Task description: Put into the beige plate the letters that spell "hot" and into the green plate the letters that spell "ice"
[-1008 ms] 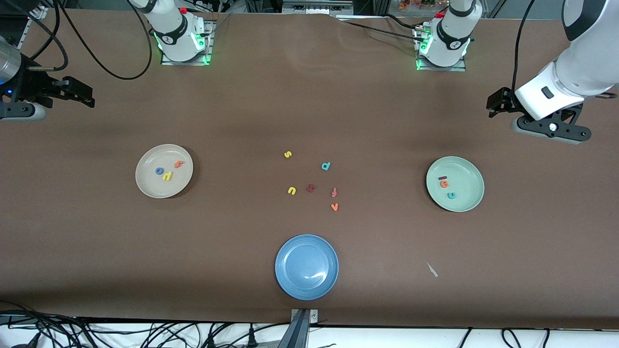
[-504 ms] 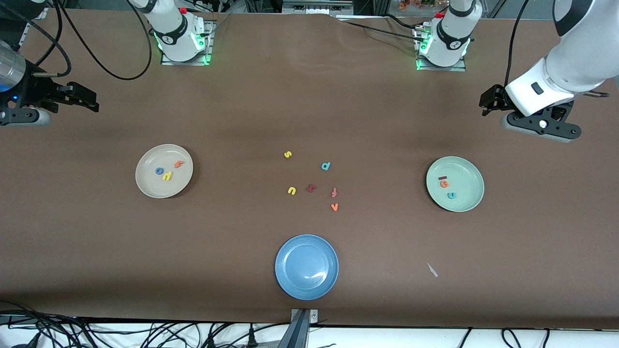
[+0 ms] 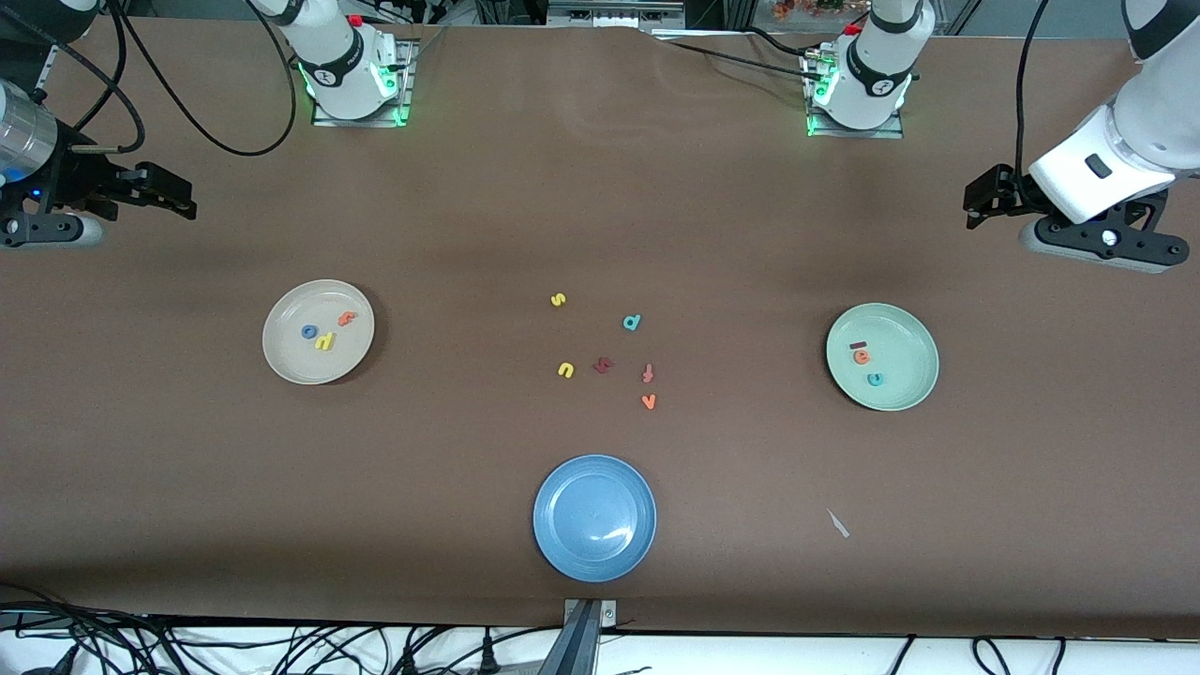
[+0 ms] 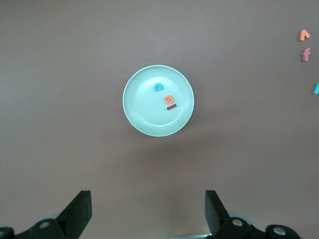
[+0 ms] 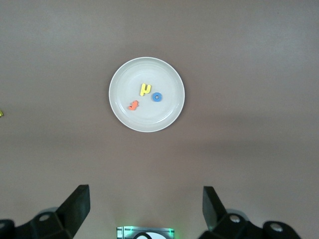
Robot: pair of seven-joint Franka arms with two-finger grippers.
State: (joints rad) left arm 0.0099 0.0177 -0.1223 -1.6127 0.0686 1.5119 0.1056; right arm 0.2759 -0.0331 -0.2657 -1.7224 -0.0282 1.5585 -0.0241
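I see the brown table [image 3: 600,187] carrying everything, with both arms drawn back to its ends. The left arm [image 3: 1139,122] reaches in from its end of the table, its wrist bent down, and the left gripper [image 3: 980,200] hangs over bare table near the green plate [image 3: 905,342], its fingers [image 4: 79,211] spread wide and holding nothing. The right arm [image 3: 23,150] mirrors it at its own end, and the right gripper [image 3: 173,197] hangs over bare table near the beige plate [image 3: 295,361], fingers [image 5: 77,209] also spread wide and empty.

I count three plates. The beige plate lies toward the right arm's end, the green plate toward the left arm's end, and a blue plate [image 3: 594,517] sits between them, nearer to the front camera.

I count twelve small foam letters. Three lie in the beige plate: a yellow h [image 3: 324,341], a blue o [image 3: 308,331] and an orange t [image 3: 347,319], close together. Three lie in the green plate: a dark red i [image 3: 858,346], an orange e [image 3: 861,357] and a teal c [image 3: 875,379]. Six lie loose on the table between the plates: a yellow s [image 3: 558,300], a teal d [image 3: 632,322], a yellow u [image 3: 565,370], a dark red letter [image 3: 603,365] whose shape I cannot tell, a reddish f [image 3: 647,373] and an orange v [image 3: 648,401].
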